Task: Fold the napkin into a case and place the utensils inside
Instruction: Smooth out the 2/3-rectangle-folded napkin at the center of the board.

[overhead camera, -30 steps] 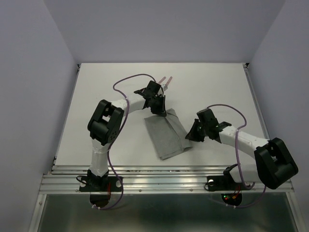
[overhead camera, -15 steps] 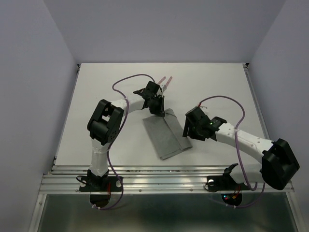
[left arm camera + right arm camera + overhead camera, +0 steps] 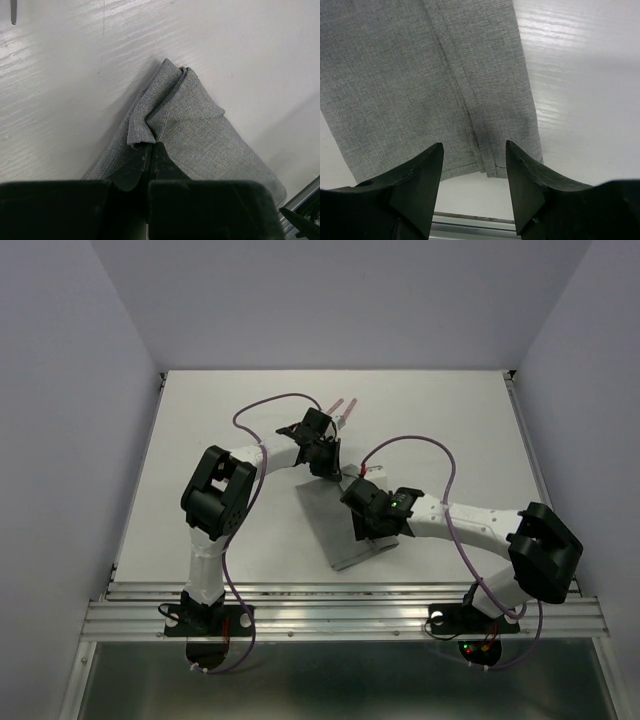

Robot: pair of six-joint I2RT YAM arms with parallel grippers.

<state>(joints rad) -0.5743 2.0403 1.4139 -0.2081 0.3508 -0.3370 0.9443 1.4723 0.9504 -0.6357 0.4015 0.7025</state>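
Pale lavender walls (image 3: 100, 330) close in a white desk (image 3: 200, 440), and the grey napkin (image 3: 328, 528) lies near its middle, folded into a broad, roughly rectangular panel that runs slantwise from the far left towards the near right. At the panel's far end the left claw (image 3: 327, 468) is clamped shut on a corner of the cloth. Its wrist view shows the two fingers pressed together with the napkin (image 3: 200, 130) bunched and puckered between them, the fabric rising in a small peak just beyond the tips. The right claw (image 3: 368, 523) hangs over the near end of the panel with its jaws spread wide and nothing between them; from its own camera a stitched seam of the napkin (image 3: 395, 75) runs down between the two dark fingers (image 3: 420, 185) to the hem. The utensils (image 3: 342, 408) lie on the far part of the desk, just beyond the left claw and off the cloth – their pinkish handles and some of their metal parts show.
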